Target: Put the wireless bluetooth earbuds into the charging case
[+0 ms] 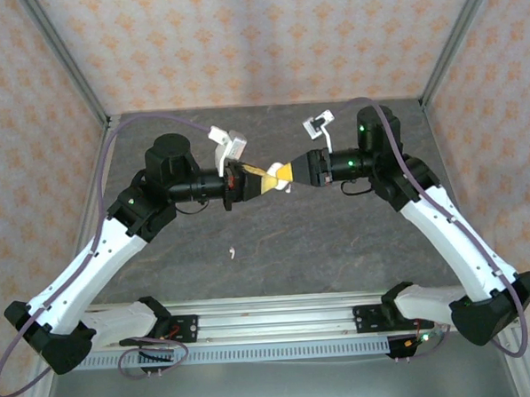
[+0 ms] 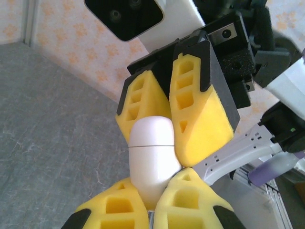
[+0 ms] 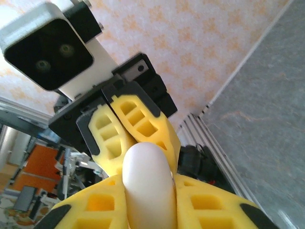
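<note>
White and smooth, the little charging case (image 1: pixel 283 186) hangs in the air over the grey desk (image 1: pixel 339 248), right in the middle between the two arms. We see the left arm (image 1: pixel 116 233) reach in from one side and the right arm (image 1: pixel 435 216) from the other, so they meet tip to tip.

The left jaws are shut tight on the case. In the left wrist view, their yellow pads (image 2: pixel 114 210) squeeze its longer end. The right jaws are letting go of the shorter end, the lid end, with a yellow pad on each side.

We can see a thin line round the case where the lid meets the body, and the lid is down.

Down on the desk lies one tiny white earbud (image 1: pixel 233 252). It is well apart from the case and closer to the arm bases.
</note>
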Available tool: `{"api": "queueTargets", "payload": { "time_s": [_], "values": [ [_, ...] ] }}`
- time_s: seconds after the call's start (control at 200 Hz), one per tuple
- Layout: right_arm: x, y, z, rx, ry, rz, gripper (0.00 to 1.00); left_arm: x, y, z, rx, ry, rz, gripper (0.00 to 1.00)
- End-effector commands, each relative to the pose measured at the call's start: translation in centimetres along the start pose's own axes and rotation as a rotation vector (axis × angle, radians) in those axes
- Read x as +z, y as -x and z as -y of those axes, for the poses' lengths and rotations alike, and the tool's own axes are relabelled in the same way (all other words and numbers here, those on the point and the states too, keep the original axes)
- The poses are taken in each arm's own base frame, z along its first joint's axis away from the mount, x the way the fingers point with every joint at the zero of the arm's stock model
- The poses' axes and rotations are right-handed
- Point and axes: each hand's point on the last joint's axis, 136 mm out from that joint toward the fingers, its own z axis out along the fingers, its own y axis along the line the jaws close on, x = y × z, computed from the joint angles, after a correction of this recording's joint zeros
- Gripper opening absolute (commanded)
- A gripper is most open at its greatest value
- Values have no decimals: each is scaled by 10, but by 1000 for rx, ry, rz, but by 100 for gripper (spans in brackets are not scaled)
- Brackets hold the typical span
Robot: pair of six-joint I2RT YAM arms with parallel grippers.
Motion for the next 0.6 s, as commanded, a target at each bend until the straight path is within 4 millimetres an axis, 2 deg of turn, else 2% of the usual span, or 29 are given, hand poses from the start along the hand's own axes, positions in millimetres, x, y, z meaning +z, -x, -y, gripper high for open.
{"api": "queueTargets", "payload": {
  "time_s": [0.0, 0.185, 0.435, 0.595],
  "values": [
    [0, 31, -9, 37, 96, 110, 29, 5, 8, 20, 58, -86, 44, 0],
    [-2, 38, -5, 82, 130, 144, 42, 6, 13, 20, 51, -93, 69, 0],
    [-2, 39, 10, 140, 102, 174, 47, 5, 18, 18, 48, -73, 96, 0],
    [-4, 48, 18, 195, 75, 230, 57, 3, 17, 8, 42, -15, 110, 0]
  ]
}}
